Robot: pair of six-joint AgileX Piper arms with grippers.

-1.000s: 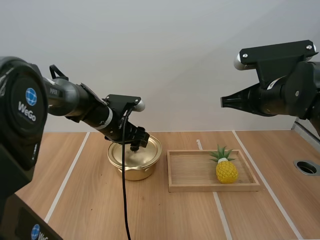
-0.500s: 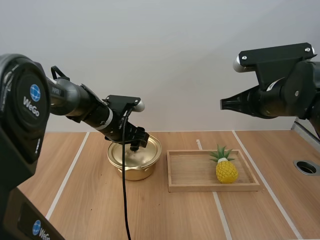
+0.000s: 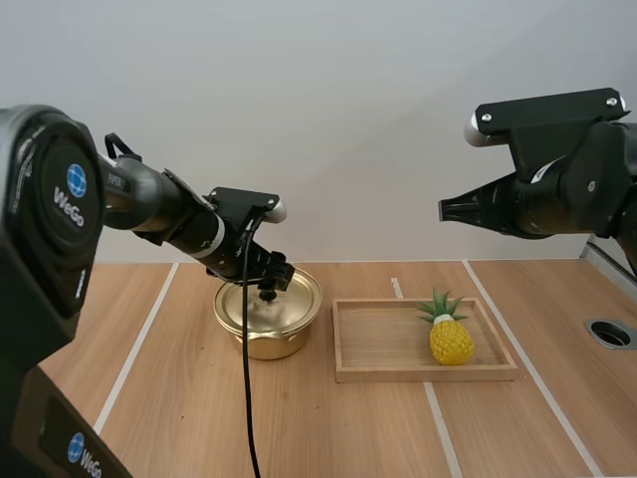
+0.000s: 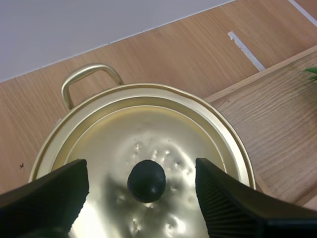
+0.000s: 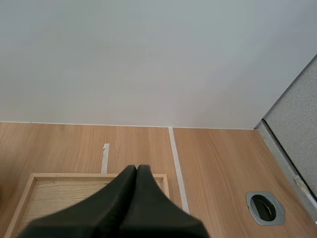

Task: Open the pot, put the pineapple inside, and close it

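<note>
Left gripper (image 3: 269, 283) is spread either side of the knob (image 4: 146, 180), not touching it. The lid (image 4: 168, 131) sits on the pot (image 3: 267, 339). The pineapple (image 3: 451, 338) stands near the tray's (image 3: 423, 375) right edge. High above, the right gripper (image 3: 444, 205) is pressed together.

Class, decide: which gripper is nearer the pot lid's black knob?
Left. The left gripper hangs over the lid, open fingers either side of the knob; the right gripper is shut, raised high by the wooden tray.
</note>
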